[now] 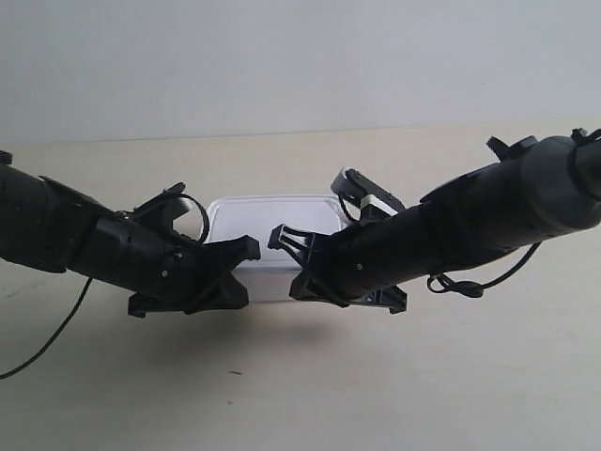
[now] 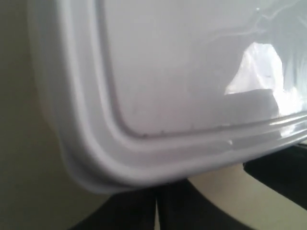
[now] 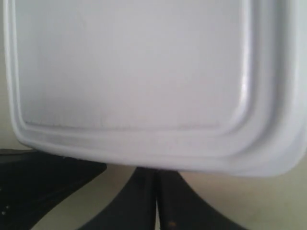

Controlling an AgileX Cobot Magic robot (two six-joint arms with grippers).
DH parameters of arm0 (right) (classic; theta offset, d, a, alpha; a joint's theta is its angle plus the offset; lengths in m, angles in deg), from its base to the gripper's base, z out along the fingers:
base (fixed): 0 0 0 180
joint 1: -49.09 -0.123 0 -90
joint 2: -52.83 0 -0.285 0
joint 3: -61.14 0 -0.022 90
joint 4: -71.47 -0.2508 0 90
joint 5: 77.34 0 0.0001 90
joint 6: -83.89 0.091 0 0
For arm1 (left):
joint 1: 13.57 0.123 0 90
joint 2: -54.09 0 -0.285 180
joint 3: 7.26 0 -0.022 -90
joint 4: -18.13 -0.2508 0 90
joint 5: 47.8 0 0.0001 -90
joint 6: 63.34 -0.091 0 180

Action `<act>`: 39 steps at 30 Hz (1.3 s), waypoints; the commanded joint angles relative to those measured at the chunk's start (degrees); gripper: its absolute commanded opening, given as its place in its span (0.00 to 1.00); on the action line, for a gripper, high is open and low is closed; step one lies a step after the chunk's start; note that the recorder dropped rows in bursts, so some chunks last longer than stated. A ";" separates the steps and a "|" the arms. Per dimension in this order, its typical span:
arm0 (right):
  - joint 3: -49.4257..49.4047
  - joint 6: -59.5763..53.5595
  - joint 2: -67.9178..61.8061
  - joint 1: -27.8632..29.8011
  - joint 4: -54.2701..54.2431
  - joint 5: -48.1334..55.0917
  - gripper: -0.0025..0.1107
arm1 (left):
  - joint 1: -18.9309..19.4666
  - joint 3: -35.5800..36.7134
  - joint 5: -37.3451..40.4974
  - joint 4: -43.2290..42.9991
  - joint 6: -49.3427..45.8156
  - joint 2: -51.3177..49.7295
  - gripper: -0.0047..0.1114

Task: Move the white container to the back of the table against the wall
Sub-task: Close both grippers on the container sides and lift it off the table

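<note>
**Two-point push: risk of skew**

The left end effector (image 2: 156,192) and right end effector (image 3: 156,176), both closed narrow and holding nothing, sit under the near rim of the white container (image 1: 272,221). It lies mid-surface (image 1: 300,395), well short of the wall (image 1: 300,66). Uneven pushing could rotate it or lift the lid.

Lab-like robot test setup: plain cream table (image 1: 376,395), plain pale wall (image 1: 282,56) behind.
</note>
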 commanded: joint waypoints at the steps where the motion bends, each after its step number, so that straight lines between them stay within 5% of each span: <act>1: 2.45 -0.66 -1.55 1.14 1.06 -0.63 0.02 | -0.22 -2.35 -0.86 0.54 -0.11 -1.58 0.04; 20: 11.53 -0.66 -8.34 5.03 1.78 2.14 0.02 | -0.22 -10.63 -13.49 0.15 -5.55 -2.70 0.04; 39: 21.84 -0.66 -15.78 6.58 2.58 2.28 0.02 | -0.12 -17.36 -15.81 0.15 -7.30 -10.58 0.04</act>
